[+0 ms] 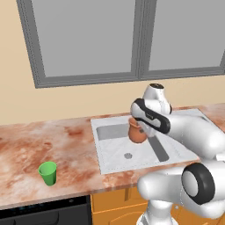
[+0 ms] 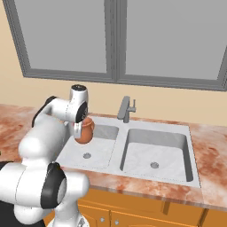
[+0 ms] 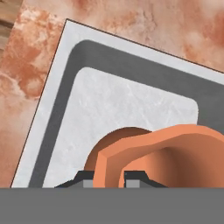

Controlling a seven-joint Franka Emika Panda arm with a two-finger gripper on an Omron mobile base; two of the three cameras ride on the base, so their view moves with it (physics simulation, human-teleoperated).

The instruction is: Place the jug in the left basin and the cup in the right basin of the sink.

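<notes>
Left base view, left to right. The small bright green tapered plastic cup [image 1: 48, 172] stands upright on the mottled reddish stone counter [image 1: 26, 145], at about 8 o'clock from the light grey double-basin sink [image 1: 102, 169] and well apart from it, mouth up. Untouched.

Next, the basin under my hand [image 1: 125, 153], with its round drain [image 1: 128, 155]. In the right base view it looks the smaller of the two, the wider one [image 2: 155, 153] lying toward 3 o'clock past the angular grey faucet [image 2: 126, 109]; I cannot tell for sure which is the task's left basin.

The small terracotta-brown rounded jug [image 1: 137, 132] hangs in the air over this basin, clear of its floor, toward its 1 o'clock corner. My gripper [image 3: 109, 177] is closed on the flared rim: in the hand view one dark fingertip [image 3: 85, 178] sits outside the rim wall, the other inside the mouth.

Handling, my judgement: rigid, hard-walled, probably fairly light, but a rim pinch is a thin, off-centre hold, so it could swing or slip if I move sharply. It would likely chip if dropped; lower it, don't release high.

Orientation: long axis near vertical, neck and mouth up towards my hand, round belly down. Slight tilt possible; cannot settle it.

Cup not yet handled.
</notes>
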